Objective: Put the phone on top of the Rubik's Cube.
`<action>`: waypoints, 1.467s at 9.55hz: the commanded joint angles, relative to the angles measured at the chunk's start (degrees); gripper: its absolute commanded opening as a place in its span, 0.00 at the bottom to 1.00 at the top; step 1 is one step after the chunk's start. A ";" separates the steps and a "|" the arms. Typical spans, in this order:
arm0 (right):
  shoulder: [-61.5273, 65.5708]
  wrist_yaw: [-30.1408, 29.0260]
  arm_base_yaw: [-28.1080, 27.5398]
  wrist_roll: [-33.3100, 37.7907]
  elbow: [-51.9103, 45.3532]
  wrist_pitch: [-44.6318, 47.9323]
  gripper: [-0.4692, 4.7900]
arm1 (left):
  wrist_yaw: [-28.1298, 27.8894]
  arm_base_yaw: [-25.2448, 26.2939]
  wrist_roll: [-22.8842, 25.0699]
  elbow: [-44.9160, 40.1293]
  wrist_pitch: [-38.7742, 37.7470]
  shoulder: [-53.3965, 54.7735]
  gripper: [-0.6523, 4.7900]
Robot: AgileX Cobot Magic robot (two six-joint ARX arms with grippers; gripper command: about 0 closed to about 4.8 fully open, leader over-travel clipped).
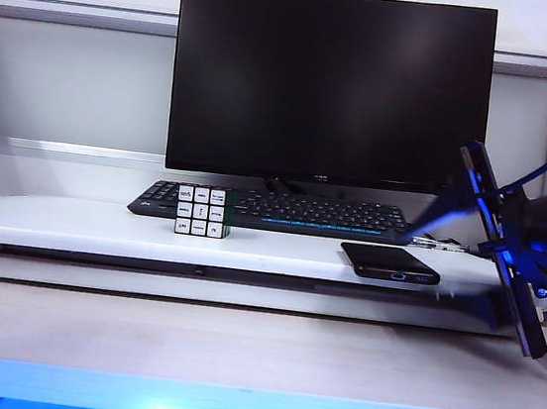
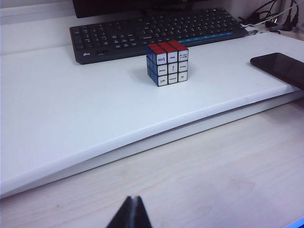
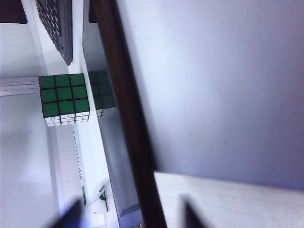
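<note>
cube [image 2: 167,63]: black frame; white face w/ dark marks, red top, blue side, green side
phone [image 1: 390,263]: glossy black
keyboard [image 1: 283,211]: black
monitor [image 1: 330,87]: black
tabletop [image 2: 95,118]: white
right claw [image 1: 512,256]: black, blue trim

On the white shelf [image 1: 71,225], the Rubik's Cube [image 1: 203,211] stands just in front of the black keyboard [image 1: 273,209], white face forward. The phone [image 1: 390,262] lies flat to the keyboard's right front. The right gripper [image 1: 507,255], tilted, hovers beyond the phone; its jaws are about half open.
</note>
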 commanded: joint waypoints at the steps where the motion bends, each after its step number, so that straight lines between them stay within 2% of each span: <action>1: -0.24 -0.48 0.22 -0.02 0.09 0.63 0.46 | 0.42 0.04 0.11 -0.09 -1.01 0.02 0.11; 2: -0.24 -1.55 0.22 -0.04 0.07 0.59 0.46 | 0.42 0.04 0.11 -0.09 -1.01 0.02 0.11; 3: -0.24 -1.51 0.22 -0.04 0.04 0.59 0.28 | 0.42 0.04 0.11 -0.09 -1.01 0.02 0.11; 6: -0.24 -1.51 0.22 -0.07 0.04 0.59 0.21 | 0.37 0.07 0.11 -0.09 -1.01 0.02 0.11; 8: -0.24 -1.46 0.26 -0.33 0.04 0.59 0.09 | 0.42 0.07 0.09 -0.09 -1.01 0.02 0.11; 12: -0.26 -1.51 0.48 -2.01 0.07 1.44 0.08 | -0.02 0.07 0.11 -0.09 -1.03 0.02 0.11; 14: -0.26 -1.51 0.48 -1.99 0.09 5.81 0.08 | -0.57 0.07 0.13 -0.09 -1.03 0.02 0.11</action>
